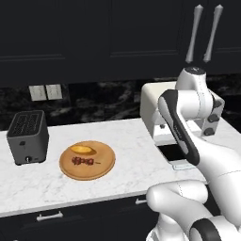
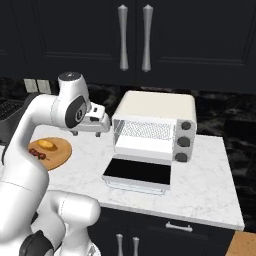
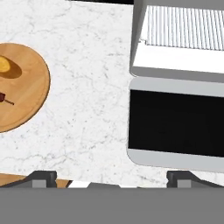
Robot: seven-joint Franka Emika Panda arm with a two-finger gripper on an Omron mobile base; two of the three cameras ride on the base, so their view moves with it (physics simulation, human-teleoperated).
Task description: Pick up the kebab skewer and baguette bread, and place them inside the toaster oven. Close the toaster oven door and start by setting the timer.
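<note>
The toaster oven [image 2: 160, 107] stands on the counter with its wire rack [image 3: 183, 26] showing. The toaster oven door [image 2: 138, 171] lies folded down flat in front, black glass up [image 3: 177, 122]. Left of it, a round wooden plate [image 1: 106, 162] carries the baguette bread [image 1: 83, 150] and the kebab skewer [image 1: 82, 161] side by side. My gripper [image 3: 111, 178] hangs open and empty above the counter, between the plate and the oven door, holding nothing. In the hand view the baguette bread [image 3: 6, 65] and one end of the skewer [image 3: 3, 98] sit at the left edge.
A dark grey two-slot toaster [image 1: 27, 136] stands at the counter's left end. The oven's knobs [image 2: 185, 141] are stacked on its right front. Dark cabinets with long silver handles [image 2: 134, 37] hang overhead. Bare marble [image 3: 87, 87] lies between plate and door.
</note>
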